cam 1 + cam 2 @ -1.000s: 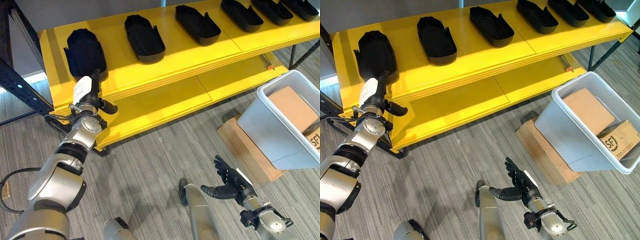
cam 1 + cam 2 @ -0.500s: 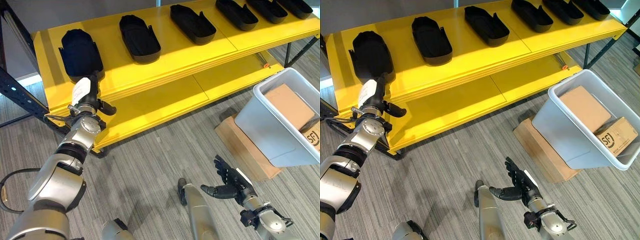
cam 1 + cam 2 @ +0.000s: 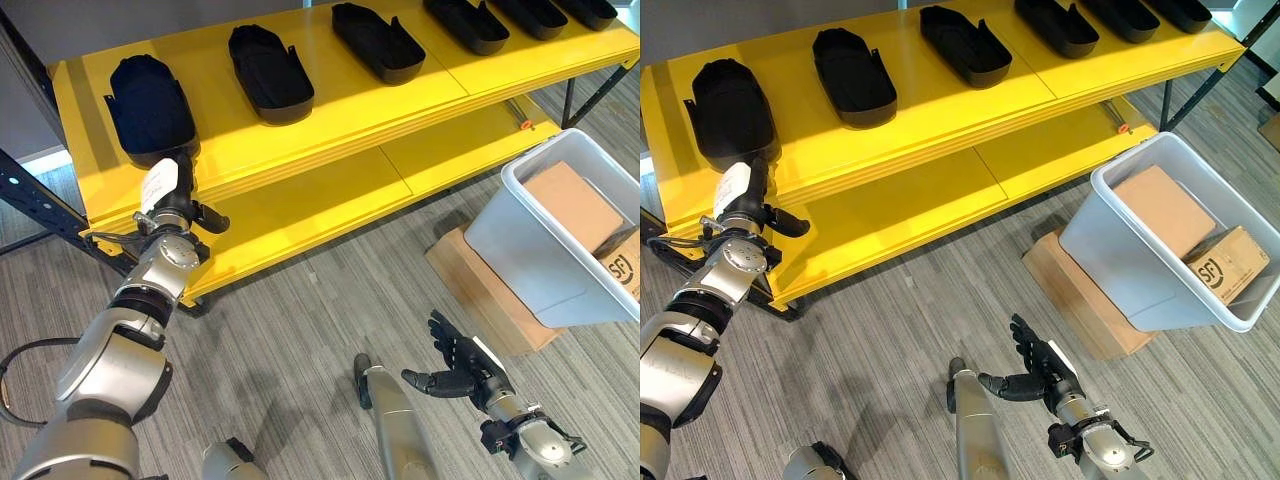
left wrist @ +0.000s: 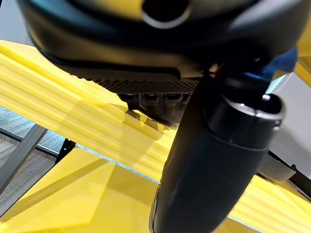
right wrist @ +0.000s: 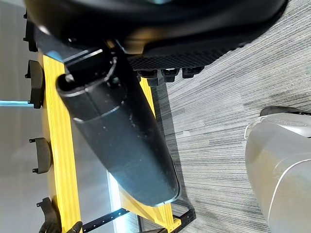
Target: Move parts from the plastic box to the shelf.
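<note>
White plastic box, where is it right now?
The white plastic box sits on a brown cardboard box at the robot's right, by the yellow shelf.

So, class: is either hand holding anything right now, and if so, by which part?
Nothing is held. The left hand rests open by the shelf edge near a black part; the right hand hangs open over the floor.

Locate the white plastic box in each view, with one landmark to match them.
Left eye view: white plastic box at the right edge, on a cardboard box, cardboard boxes inside.
Right eye view: same box, right of centre.
Left wrist view: not in it.
Right wrist view: not in it.
Shared landmark: the yellow shelf, which shows in all four views.
</note>
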Available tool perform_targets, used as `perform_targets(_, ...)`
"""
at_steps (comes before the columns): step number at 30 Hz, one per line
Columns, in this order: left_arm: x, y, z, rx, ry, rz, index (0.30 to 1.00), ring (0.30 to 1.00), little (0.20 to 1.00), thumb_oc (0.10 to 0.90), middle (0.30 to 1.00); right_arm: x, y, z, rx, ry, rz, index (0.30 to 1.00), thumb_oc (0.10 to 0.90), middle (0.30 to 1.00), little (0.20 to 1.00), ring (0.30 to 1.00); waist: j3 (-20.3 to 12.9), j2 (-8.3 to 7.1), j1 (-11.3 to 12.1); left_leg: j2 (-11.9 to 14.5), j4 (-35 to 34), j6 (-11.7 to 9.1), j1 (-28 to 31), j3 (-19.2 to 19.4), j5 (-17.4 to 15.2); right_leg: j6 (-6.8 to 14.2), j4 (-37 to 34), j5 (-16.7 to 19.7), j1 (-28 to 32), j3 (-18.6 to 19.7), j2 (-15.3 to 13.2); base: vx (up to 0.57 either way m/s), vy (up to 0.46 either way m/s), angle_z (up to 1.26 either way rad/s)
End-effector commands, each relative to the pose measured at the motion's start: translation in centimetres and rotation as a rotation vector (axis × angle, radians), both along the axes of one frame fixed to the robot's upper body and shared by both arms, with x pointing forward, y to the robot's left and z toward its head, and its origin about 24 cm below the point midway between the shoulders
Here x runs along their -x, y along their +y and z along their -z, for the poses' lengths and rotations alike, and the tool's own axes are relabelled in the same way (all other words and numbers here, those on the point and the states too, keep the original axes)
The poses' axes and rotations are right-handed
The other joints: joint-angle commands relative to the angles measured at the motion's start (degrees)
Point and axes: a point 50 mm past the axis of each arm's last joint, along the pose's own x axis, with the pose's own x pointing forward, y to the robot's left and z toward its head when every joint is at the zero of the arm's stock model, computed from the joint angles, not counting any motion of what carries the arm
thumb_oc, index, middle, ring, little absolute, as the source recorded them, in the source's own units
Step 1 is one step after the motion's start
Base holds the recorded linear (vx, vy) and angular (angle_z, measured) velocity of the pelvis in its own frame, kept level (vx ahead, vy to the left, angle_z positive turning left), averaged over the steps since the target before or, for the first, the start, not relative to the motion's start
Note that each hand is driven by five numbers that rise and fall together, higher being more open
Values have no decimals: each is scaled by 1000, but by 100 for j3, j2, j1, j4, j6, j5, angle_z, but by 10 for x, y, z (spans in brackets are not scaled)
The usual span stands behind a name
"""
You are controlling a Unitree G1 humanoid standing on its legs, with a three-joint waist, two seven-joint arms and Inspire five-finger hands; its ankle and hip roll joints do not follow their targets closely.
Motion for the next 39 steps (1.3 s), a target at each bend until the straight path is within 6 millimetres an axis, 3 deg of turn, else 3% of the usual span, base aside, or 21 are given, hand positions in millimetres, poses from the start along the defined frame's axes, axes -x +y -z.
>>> perform_targets(1,-5,7,-72,48,-267,-19,1000,1000,1000,900,1000,-11,-15,-22,6,-130,22,1000,900,1000,1000,1000,-159,80,27,122,-173,-138,-472,-613,835,484,169,-302,539,351,-451,0,0,0)
perform_targets(39,-1,11,-97,1,-333,-9,1000,1000,1000,900,1000,-7,-22,-15,18,-99,58,1000,900,1000,1000,1000,-185,62,41,90,19,-83,-620,-616,687,500,220,-256,392,429,-495,3,1,0)
